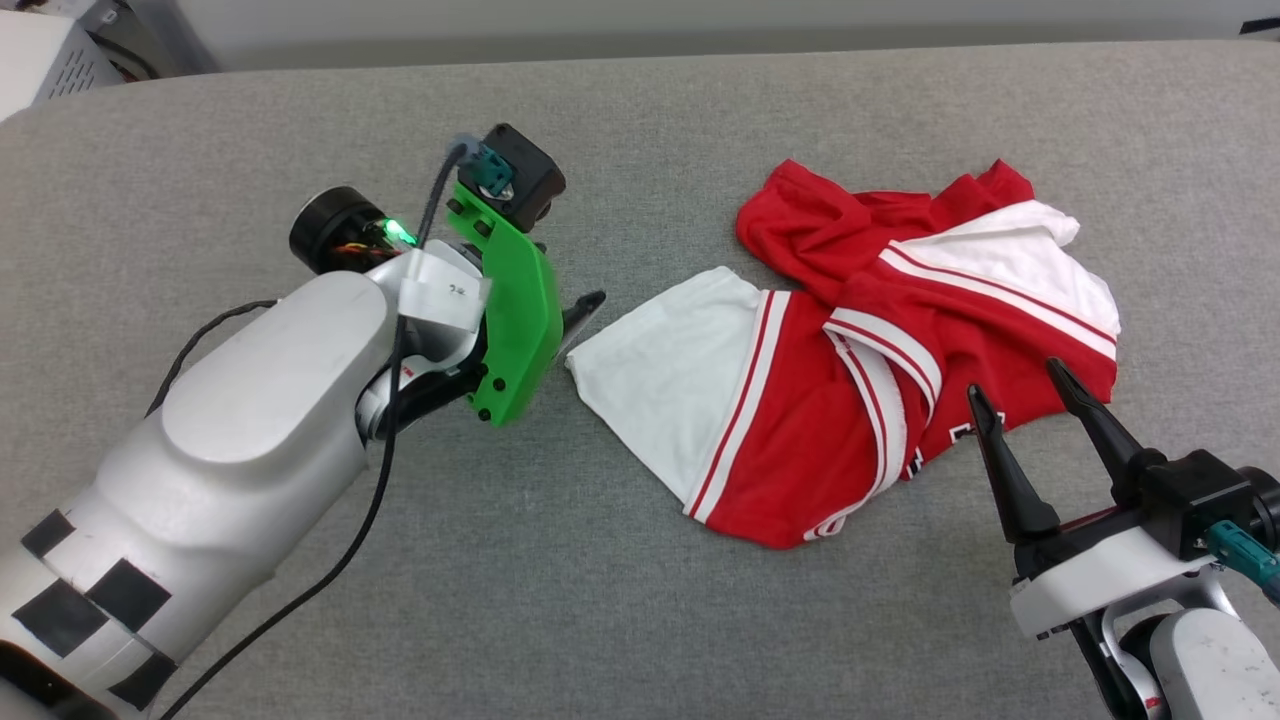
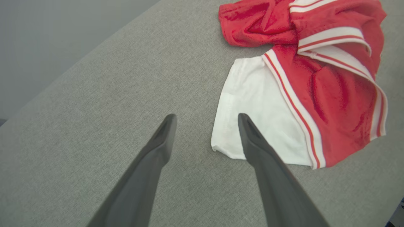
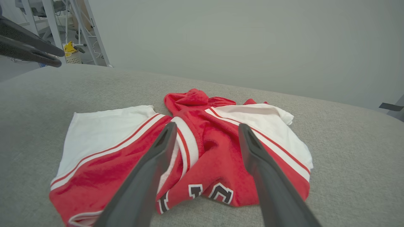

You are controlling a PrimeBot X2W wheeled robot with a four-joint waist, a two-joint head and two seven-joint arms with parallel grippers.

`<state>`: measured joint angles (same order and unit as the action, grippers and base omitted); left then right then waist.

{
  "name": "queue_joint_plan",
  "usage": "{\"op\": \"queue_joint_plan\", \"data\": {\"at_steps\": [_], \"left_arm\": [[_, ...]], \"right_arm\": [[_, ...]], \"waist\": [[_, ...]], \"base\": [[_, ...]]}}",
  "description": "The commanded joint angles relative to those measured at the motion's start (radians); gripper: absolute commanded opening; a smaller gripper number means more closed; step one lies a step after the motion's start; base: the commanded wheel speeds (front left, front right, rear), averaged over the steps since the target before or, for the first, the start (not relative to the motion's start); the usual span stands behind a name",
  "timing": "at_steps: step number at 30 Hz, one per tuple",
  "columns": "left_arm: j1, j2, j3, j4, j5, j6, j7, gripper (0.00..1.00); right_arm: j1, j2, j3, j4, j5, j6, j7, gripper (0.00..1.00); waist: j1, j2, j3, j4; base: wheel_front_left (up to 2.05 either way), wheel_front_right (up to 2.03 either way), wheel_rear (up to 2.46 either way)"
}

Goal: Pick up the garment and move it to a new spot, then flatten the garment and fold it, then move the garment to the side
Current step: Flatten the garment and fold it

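Risk lies in the crumpling: the garment sits bunched at centre-right of the head view on the grey tabletop, so a pinch may catch stacked layers and drag it twisted. Your left claw hangs wide open and empty beside the white sleeve. Your right claw, equally open and empty, points up-frame from the lower right at the lettered edge.

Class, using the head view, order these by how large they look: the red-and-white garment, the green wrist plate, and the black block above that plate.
1. garment
2. green wrist plate
3. black block
The plate and block are raised nearer the camera, so their true sizes remain unsure.
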<state>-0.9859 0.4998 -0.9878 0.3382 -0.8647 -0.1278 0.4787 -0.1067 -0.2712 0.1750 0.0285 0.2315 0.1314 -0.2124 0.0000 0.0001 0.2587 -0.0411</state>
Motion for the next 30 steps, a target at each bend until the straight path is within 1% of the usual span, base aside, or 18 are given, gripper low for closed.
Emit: {"op": "queue_joint_plan", "data": {"at_steps": [1, 5, 9, 12, 17, 18, 19, 20, 22, 24, 26, 30], "left_arm": [[-0.033, 0.006, -0.037, 0.005, -0.034, -0.003, 0.041, 1.0], [-0.088, 0.009, -0.142, 0.035, -0.096, -0.003, 0.127, 1.0], [-0.124, 0.0, -0.225, 0.079, -0.13, -0.003, 0.168, 1.0], [-0.138, -0.013, -0.268, 0.131, -0.129, -0.003, 0.184, 1.0], [-0.103, -0.018, -0.29, 0.152, -0.101, -0.003, 0.205, 1.0], [-0.095, -0.017, -0.291, 0.149, -0.103, -0.003, 0.209, 0.97], [-0.087, -0.015, -0.291, 0.138, -0.095, -0.003, 0.214, 0.11], [-0.082, -0.011, -0.292, 0.128, -0.082, -0.003, 0.213, 0.0], [-0.08, 0.0, -0.292, 0.11, -0.052, -0.003, 0.187, 0.0], [-0.082, 0.016, -0.292, 0.077, -0.016, -0.003, 0.139, 0.0], [-0.08, 0.03, -0.292, 0.046, -0.039, -0.003, 0.081, 0.0], [-0.079, 0.096, -0.292, -0.001, -0.058, -0.003, -0.011, 0.0]], "right_arm": [[-0.02, 0.003, 0.005, -0.004, -0.005, -0.001, 0.001, 1.0], [-0.043, 0.007, 0.017, 0.004, -0.01, -0.001, -0.004, 1.0], [-0.067, 0.013, 0.03, 0.016, -0.011, -0.001, -0.01, 1.0], [-0.094, 0.014, 0.043, 0.031, -0.012, -0.001, -0.018, 1.0], [-0.119, 0.019, 0.056, 0.049, -0.016, -0.001, -0.026, 1.0], [-0.121, 0.02, 0.056, 0.052, -0.016, -0.001, -0.027, 1.0], [-0.122, 0.02, 0.055, 0.056, -0.016, -0.001, -0.029, 1.0], [-0.122, 0.02, 0.054, 0.059, -0.017, -0.001, -0.03, 1.0], [-0.123, 0.022, 0.052, 0.068, -0.018, -0.001, -0.033, 1.0], [-0.123, 0.025, 0.053, 0.077, -0.019, -0.001, -0.035, 1.0], [-0.118, 0.025, 0.049, 0.086, -0.021, -0.001, -0.036, 1.0], [-0.1, 0.023, 0.035, 0.098, -0.027, -0.001, -0.039, 1.0]], "waist": [[0.0, -0.0001, 0.025, -0.021], [0.0, -0.0001, 0.052, -0.038], [0.0, -0.0001, 0.081, -0.056], [0.0, -0.0001, 0.108, -0.075], [0.0, -0.0001, 0.127, -0.092], [0.0, -0.0001, 0.128, -0.092], [0.0, -0.0001, 0.129, -0.092], [0.0, -0.0001, 0.129, -0.092], [0.0, -0.0001, 0.124, -0.088], [0.0, -0.0001, 0.115, -0.086], [0.0, -0.0001, 0.101, -0.076], [0.0, -0.0001, 0.069, -0.055]], "base": [[0.0, 0.0, 0.0], [0.0, 0.0, 0.0], [0.0, 0.0, 0.0], [0.0, 0.0, 0.0], [0.0, 0.0, 0.0], [0.0, 0.0, 0.0], [0.0, 0.0, 0.0], [0.0, 0.0, 0.0], [0.0, 0.0, 0.0], [0.0, 0.0, 0.0], [0.0, 0.0, 0.0], [0.0, 0.0, 0.0]]}}
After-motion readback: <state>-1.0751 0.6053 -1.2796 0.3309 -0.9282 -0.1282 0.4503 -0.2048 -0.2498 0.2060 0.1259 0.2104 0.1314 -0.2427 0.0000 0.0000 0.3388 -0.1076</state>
